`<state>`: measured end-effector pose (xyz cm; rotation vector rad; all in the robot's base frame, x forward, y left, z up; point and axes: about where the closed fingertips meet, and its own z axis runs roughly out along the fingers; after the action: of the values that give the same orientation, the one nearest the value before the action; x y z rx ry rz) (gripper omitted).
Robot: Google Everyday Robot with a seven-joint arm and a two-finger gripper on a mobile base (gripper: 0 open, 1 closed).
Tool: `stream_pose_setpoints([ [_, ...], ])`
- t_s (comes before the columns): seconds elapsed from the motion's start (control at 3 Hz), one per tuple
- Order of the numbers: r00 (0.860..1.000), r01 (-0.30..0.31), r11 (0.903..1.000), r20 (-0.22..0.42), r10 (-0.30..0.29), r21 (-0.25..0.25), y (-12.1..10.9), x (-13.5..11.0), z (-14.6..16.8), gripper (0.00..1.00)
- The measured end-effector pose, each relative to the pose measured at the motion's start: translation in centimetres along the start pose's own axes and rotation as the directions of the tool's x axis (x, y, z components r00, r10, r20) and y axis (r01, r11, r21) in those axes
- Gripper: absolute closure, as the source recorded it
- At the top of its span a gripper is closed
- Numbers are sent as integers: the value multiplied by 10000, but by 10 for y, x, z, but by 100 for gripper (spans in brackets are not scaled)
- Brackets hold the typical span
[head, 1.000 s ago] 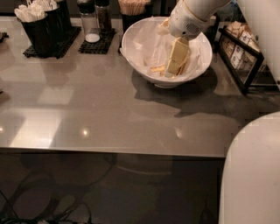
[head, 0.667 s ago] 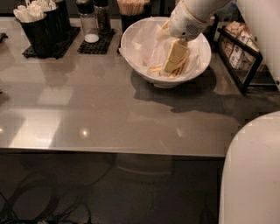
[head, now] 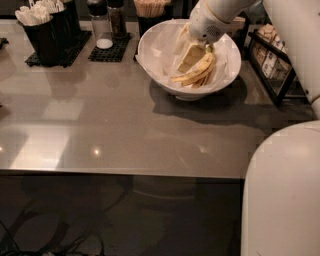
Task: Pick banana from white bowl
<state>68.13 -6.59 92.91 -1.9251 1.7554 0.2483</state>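
The white bowl (head: 150, 55), wide and lined with crinkled white paper, stands at the back middle of the grey table. The banana (head: 197, 72), a short yellow curved pair with brownish marks, lies inside the bowl's right half, its dark stem end pointing up toward my wrist. My gripper (head: 191, 56) reaches down into the bowl from the upper right and sits just above and left of the banana, close to its stem end. I cannot tell whether it touches the banana.
A black holder of white utensils (head: 45, 25) stands at the back left. Salt and pepper shakers (head: 103, 22) sit on a black mat. A cup of wooden sticks (head: 150, 9) is behind the bowl. A black wire rack (head: 272, 57) stands right. My white body (head: 285, 190) fills the lower right.
My gripper has moved slightly to the left inside the bowl, so the banana beneath it now shows more fully.
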Motion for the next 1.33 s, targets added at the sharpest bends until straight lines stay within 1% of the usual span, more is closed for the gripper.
stream_pose_setpoints([
  [0.33, 9992, 384, 9992, 64, -385, 131, -23, -3, 12, 44],
  [0.67, 9982, 591, 9982, 80, -591, 94, -39, 1, 26, 42],
  [1.0, 9995, 310, 9985, -26, -312, -459, -36, 19, 48, 41],
  [1.33, 10000, -53, 9955, -47, 49, -949, -29, 34, 65, 36],
])
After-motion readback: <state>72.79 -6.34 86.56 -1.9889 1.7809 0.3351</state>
